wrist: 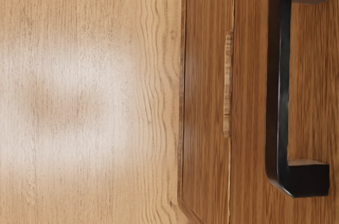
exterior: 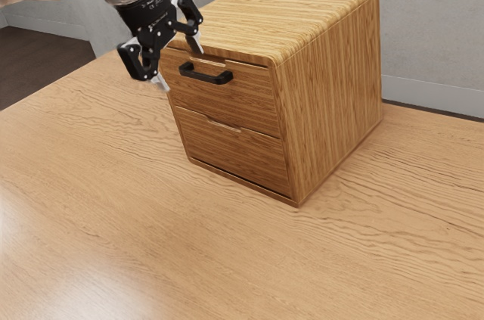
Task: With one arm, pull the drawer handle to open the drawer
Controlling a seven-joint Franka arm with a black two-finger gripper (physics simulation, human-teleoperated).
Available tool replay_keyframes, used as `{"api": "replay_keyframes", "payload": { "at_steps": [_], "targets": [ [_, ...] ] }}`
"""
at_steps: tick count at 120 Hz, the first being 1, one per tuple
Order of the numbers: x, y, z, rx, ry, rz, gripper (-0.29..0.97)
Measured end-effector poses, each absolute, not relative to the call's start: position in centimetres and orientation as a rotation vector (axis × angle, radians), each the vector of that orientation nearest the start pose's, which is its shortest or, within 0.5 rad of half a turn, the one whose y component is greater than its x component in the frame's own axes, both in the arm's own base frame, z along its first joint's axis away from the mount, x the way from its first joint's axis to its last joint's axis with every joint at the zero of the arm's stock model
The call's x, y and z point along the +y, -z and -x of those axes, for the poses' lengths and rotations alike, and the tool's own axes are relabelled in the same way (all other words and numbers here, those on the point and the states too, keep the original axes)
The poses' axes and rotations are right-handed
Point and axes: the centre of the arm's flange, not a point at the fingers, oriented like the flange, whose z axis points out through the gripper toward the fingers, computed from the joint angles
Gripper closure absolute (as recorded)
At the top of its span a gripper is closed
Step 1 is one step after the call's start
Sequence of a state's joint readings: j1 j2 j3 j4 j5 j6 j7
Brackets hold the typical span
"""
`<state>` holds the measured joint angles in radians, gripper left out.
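Observation:
A wooden cabinet [exterior: 325,93] stands on the table with two drawers in its front. The top drawer [exterior: 242,100] carries a black bar handle [exterior: 206,74] and sits flush with the cabinet face. My gripper [exterior: 180,64] hovers in front of the handle's end toward the exterior view's left, open, with its fingers spread and nothing between them. It looks a short way off the drawer front, touching nothing. In the wrist view the handle [wrist: 278,86] runs along the drawer front, and below it lies the lower drawer [wrist: 204,102] with its small recessed pull.
The lower drawer [exterior: 234,150] is shut too. The wooden tabletop [exterior: 113,206] spreads wide in front of the cabinet and appears in the wrist view as the tabletop [wrist: 79,97]. A grey wall [exterior: 431,17] rises behind the cabinet.

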<state>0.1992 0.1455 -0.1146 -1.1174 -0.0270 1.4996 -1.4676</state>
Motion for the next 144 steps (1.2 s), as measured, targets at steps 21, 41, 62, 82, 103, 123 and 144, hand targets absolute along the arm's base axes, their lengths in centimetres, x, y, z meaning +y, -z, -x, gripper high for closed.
{"api": "replay_keyframes", "payload": {
  "at_steps": [21, 41, 62, 82, 103, 123, 144],
  "targets": [
    [12.2, -74.8, -59.1, -2.437, 0.488, 2.292, 0.00],
    [11.6, -76.2, -59.4, -2.416, 0.604, 2.370, 0.00],
    [11.3, -74.3, -60.5, -2.401, 0.574, 2.430, 0.06],
    [11.2, -72.7, -61.7, -2.395, 0.553, 2.479, 0.16],
    [10.8, -72.5, -61.0, -2.365, 0.602, 2.516, 0.24],
    [8.6, -72.2, -60.1, -2.300, 0.654, 2.577, 0.28],
    [8.0, -70.3, -60.3, -2.267, 0.664, 2.605, 0.30]
  ]
}}
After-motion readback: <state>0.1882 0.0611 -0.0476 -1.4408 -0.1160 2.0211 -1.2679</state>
